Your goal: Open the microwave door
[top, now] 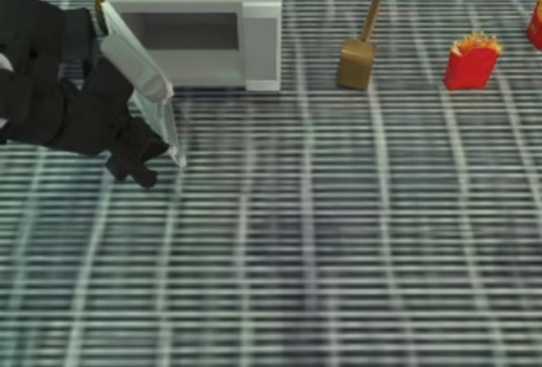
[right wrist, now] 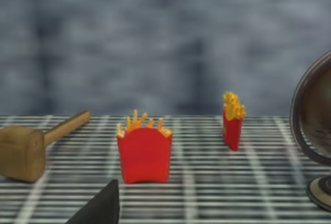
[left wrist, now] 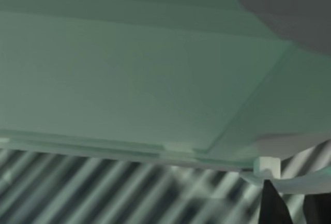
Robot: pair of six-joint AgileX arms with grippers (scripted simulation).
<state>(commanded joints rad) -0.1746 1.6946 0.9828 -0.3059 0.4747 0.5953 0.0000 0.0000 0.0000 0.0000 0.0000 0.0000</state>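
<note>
Left gripper (top: 140,168) is seen at the free, outer edge of the microwave door (top: 140,79), near the table's left side in the top view; its dark fingers sit against the lower corner of the panel, but whether they are clamped on the edge or merely touching it cannot be told. In the left wrist view the door's pale translucent window (left wrist: 129,79) fills most of the picture, and only a dark fingertip (left wrist: 274,206) is seen below a small white tab on the door's edge. The door is swung well out from the microwave (top: 199,19), hinged at the oven's left front corner and angled toward the near-right, so the dark cavity (top: 182,32) is exposed. The narrow plain control strip (top: 262,45) is seen at the right of the oven's front. The microwave is set at the far left of the table. Well apart to its right a brown mallet (top: 360,53) is laid with its handle pointing to the far edge, then a red carton of fries (top: 472,62), and a second red carton (top: 535,24) is cut by the right border. The right gripper is not visible from above; in the right wrist view only a dark tip (right wrist: 101,208) is shown, facing the mallet, both cartons and part of a globe (right wrist: 315,131).
</note>
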